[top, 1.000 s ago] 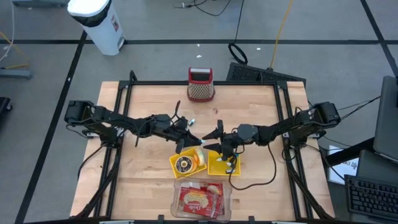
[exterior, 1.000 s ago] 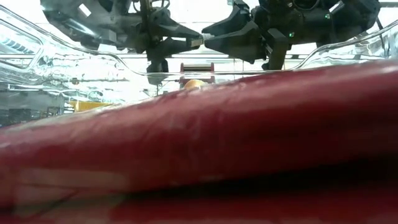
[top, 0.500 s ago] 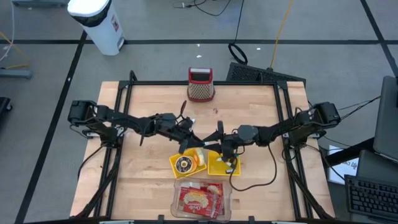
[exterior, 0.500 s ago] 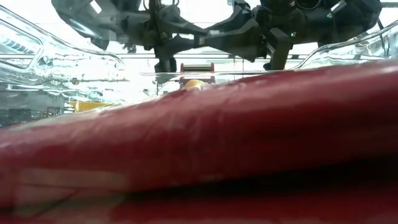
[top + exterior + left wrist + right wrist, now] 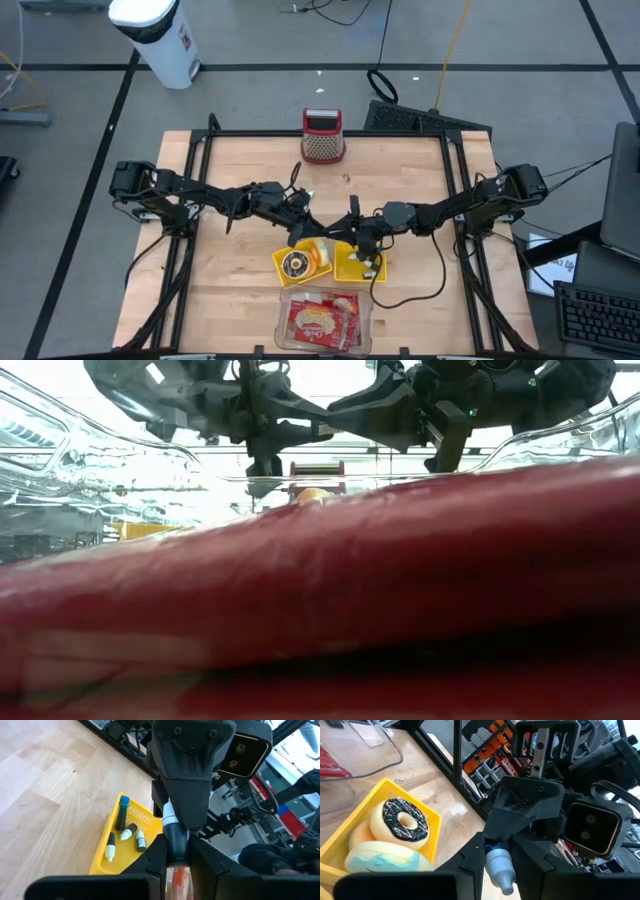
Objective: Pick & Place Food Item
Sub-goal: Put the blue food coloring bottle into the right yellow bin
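A small dropper bottle (image 5: 498, 866) with a white ribbed cap hangs in the air over the middle of the table, between my two grippers. My left gripper (image 5: 308, 224) reaches in from the left and my right gripper (image 5: 336, 232) from the right. They meet tip to tip, both shut on the bottle. Below them stand a yellow tray with donuts (image 5: 298, 262) and a yellow tray with more small bottles (image 5: 122, 837). In the low view both grippers (image 5: 322, 426) show at the top. My left gripper pinches the bottle's dark body end (image 5: 175, 844) between its two fingers, coming level from the table's left, along the bottle. The bottle is lifted clear above the yellow trays. My right gripper has the white ribbed cap end (image 5: 495, 859) between its two fingers, coming level from the table's right. The cap's nozzle points back toward its wrist. The bottle lies about level between the two grippers.
A clear container with a red packet (image 5: 322, 320) stands at the table's near edge and fills the low view. A red grater-like box (image 5: 322, 135) stands at the far edge. A white bin (image 5: 160, 35) is on the floor beyond the table.
My right gripper has shut its fingers around the bottle's cap end while staying in place. My left gripper has kept its hold on the bottle.
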### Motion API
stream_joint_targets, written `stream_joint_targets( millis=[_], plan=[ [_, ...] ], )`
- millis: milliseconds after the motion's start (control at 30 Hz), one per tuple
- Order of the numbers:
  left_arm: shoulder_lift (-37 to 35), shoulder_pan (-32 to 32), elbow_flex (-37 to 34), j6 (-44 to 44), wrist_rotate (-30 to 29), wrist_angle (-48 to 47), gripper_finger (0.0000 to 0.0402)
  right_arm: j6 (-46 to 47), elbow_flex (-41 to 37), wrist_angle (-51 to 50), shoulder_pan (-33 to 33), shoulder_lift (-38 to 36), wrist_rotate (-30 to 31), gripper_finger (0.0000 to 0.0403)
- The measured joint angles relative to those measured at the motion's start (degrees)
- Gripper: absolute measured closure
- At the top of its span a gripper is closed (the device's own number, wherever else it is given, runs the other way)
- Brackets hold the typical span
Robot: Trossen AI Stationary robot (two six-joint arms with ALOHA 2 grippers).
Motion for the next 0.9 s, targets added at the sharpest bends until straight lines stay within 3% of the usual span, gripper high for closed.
stream_joint_targets(
  millis=[533,900],
  plan=[
    [0.0,-0.1,-0.1,0.0,3.1,1.5,0.0346,0.6,0.1,-2.7,0.0,-0.1,-0.1,0.0353],
    [-0.2,-1.0,0.2,0.1,3.5,4.0,0.0346,0.8,-0.3,-4.6,-0.1,0.3,0.3,0.0216]
  ],
)
